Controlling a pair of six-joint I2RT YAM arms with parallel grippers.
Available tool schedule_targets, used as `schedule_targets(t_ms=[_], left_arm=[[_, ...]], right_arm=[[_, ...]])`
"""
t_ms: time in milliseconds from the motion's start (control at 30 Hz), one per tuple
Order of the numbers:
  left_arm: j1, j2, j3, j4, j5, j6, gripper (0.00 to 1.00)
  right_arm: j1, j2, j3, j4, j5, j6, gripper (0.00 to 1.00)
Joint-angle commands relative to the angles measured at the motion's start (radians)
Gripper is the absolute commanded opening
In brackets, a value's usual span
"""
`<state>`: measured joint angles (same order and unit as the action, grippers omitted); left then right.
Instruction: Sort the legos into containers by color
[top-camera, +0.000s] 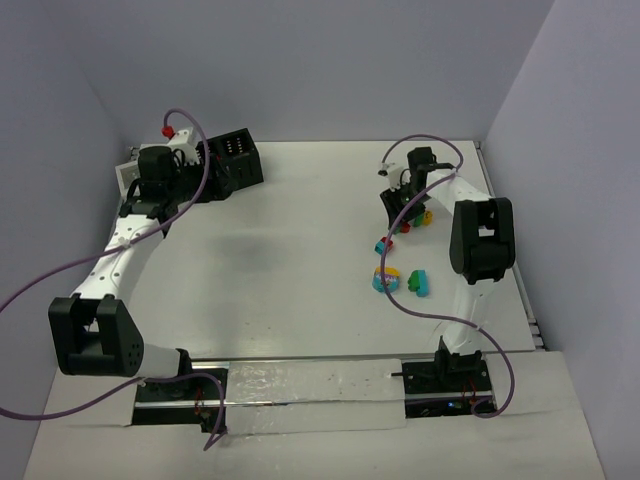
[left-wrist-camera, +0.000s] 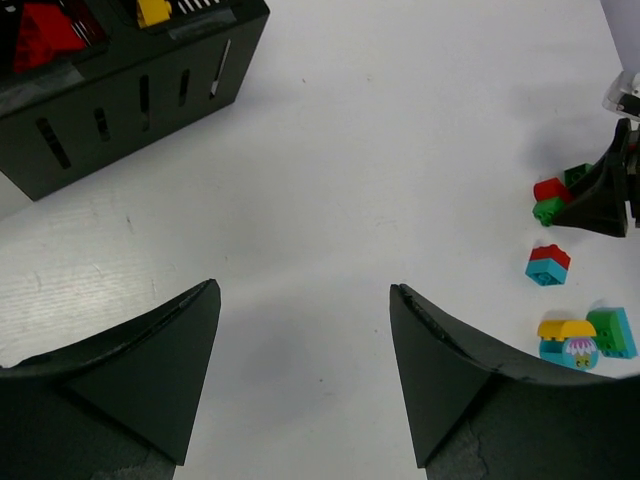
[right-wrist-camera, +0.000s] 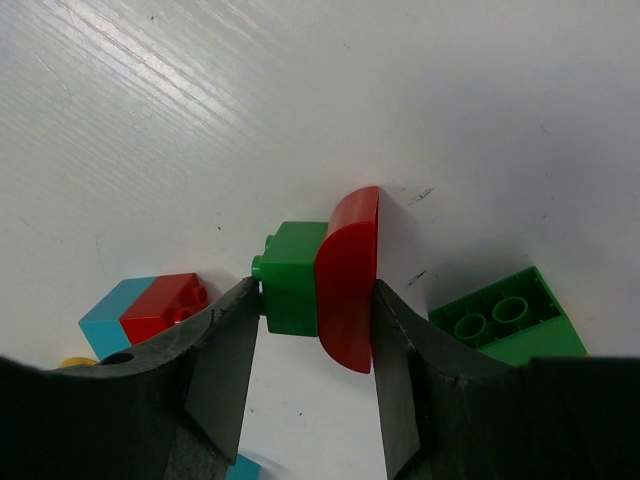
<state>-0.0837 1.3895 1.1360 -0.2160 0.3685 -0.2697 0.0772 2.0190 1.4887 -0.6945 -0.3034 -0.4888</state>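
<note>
Right wrist view showed the right gripper (right-wrist-camera: 315, 312) closed on a red-and-green piece (right-wrist-camera: 345, 270) down at the table (right-wrist-camera: 450, 120). A green brick (right-wrist-camera: 505, 320) lay just beside it and a red-and-teal piece (right-wrist-camera: 150, 310) near its other side. Top external view placed this cluster at the far right. The left gripper (left-wrist-camera: 302, 295) hung open and empty near the black box (left-wrist-camera: 120, 100) at the far left. That box held a red brick (left-wrist-camera: 45, 35) and a yellow brick (left-wrist-camera: 152, 10).
</note>
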Motion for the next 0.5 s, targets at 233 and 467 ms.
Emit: schedule_targets(t_ms=[233, 467], left_arm=[[-0.004, -0.01, -0.048, 0.043, 0.222, -0.184, 0.77], [-0.012, 0.014, -0.071, 0.127, 0.38, -0.411, 0.79]], right_arm=[[0.032, -0.195, -0.008, 0.038, -0.221, 0.03, 0.26], [0.137, -0.345, -0.028, 0.067, -0.386, 0.081, 0.27]])
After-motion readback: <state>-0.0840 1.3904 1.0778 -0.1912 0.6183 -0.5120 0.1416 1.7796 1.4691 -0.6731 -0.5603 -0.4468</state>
